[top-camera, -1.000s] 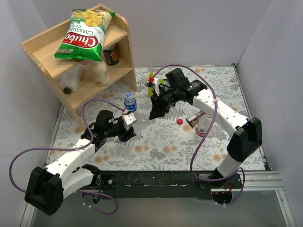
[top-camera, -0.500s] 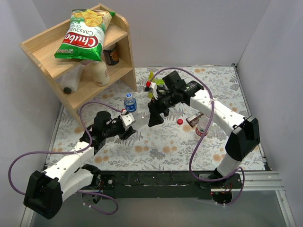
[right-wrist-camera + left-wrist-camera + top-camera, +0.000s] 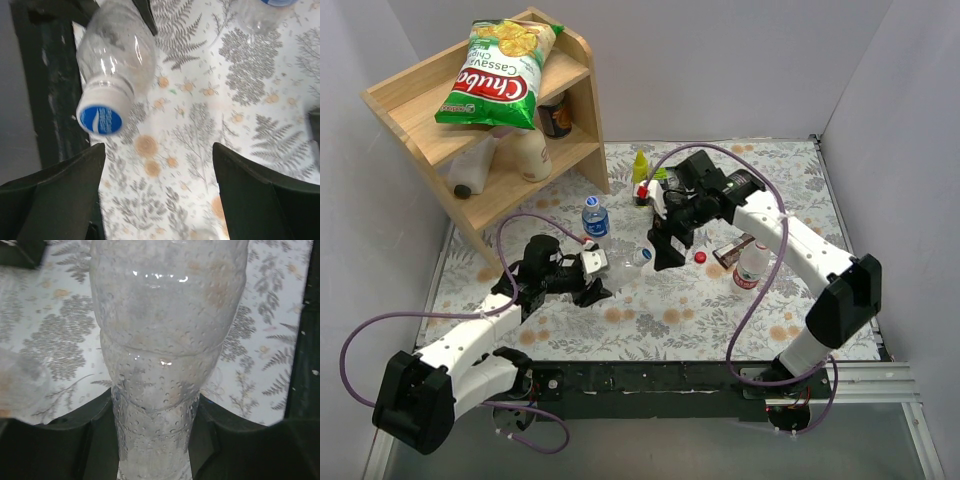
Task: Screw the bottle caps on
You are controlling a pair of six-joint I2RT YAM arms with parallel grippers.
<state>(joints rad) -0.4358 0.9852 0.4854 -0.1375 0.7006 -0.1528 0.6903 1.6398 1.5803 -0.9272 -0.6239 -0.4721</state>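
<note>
Clear bottle (image 3: 117, 45): blue cap (image 3: 100, 119) on; left gripper (image 3: 155, 437) clamped round its body.
Right gripper (image 3: 160, 200): spread wide, just off the cap.
Blue-labelled bottle (image 3: 595, 218): upright, capped.
Left to do: red cap (image 3: 700, 257) loose on table (image 3: 650, 320), near red-labelled bottle (image 3: 750, 268).

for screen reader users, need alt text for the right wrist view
A clear unlabelled bottle with a blue cap on its neck shows at upper left, cap toward the camera, over a floral tablecloth. The right gripper is open below it, holding nothing.
</note>
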